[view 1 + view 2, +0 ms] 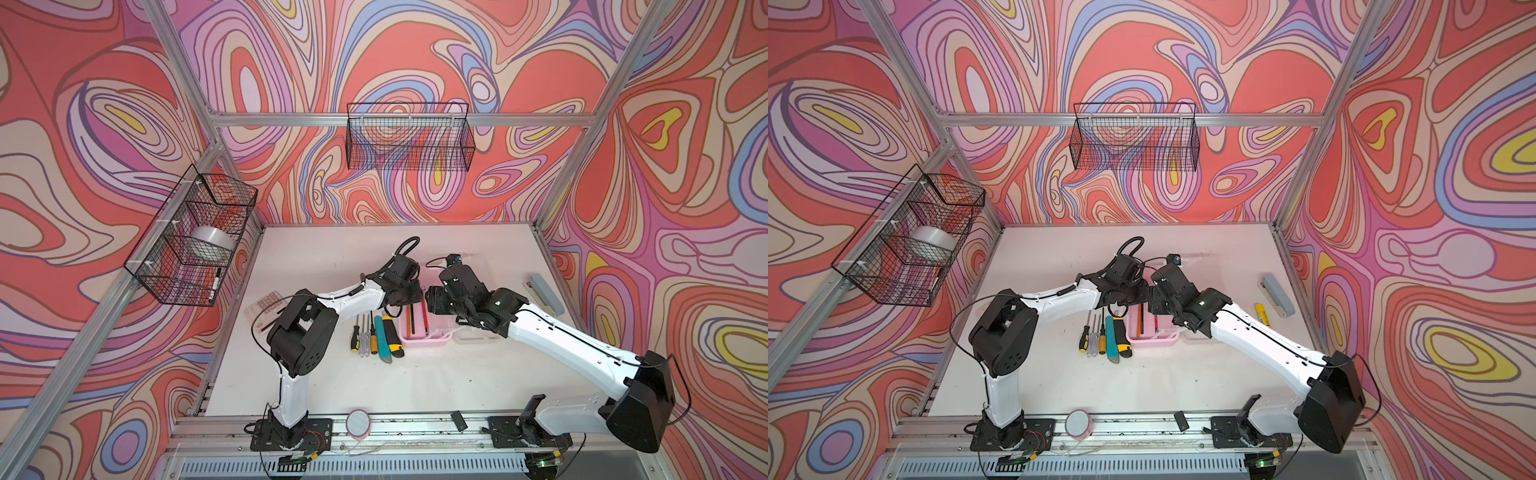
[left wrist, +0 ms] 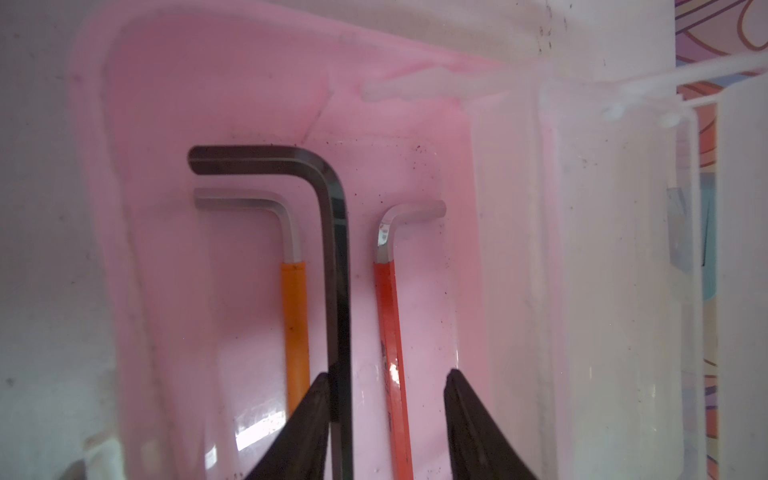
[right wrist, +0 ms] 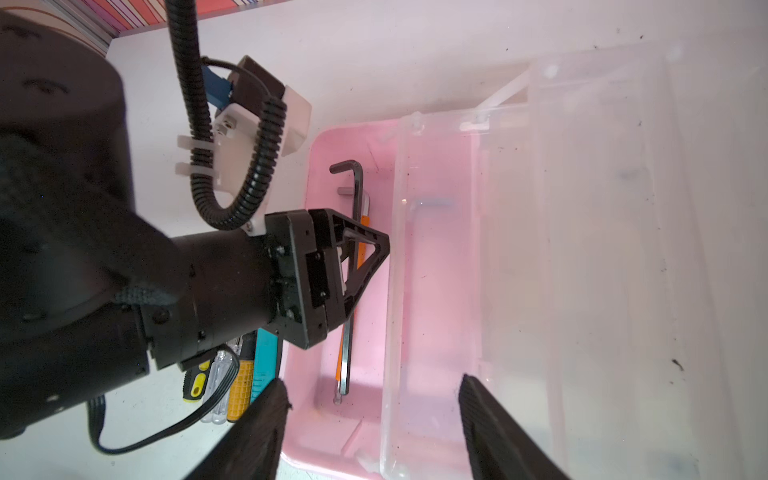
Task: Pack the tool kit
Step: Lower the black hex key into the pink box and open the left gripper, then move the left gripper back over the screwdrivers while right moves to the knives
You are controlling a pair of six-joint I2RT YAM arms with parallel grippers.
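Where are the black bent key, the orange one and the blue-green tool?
black hex key (image 2: 336,291), left wrist view, on its long arm.
orange hex key (image 2: 296,316), left wrist view, on its orange sleeve.
teal tool (image 1: 382,338), in a top view, on its middle.

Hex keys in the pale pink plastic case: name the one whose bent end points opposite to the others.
The red-sleeved steel hex key; the all-black key and orange-sleeved key both bend the other way.

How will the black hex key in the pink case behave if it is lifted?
The black hex key looks solid metal, so probably stiff. Its bent end should stop rolling. Its glossy surface may slip.
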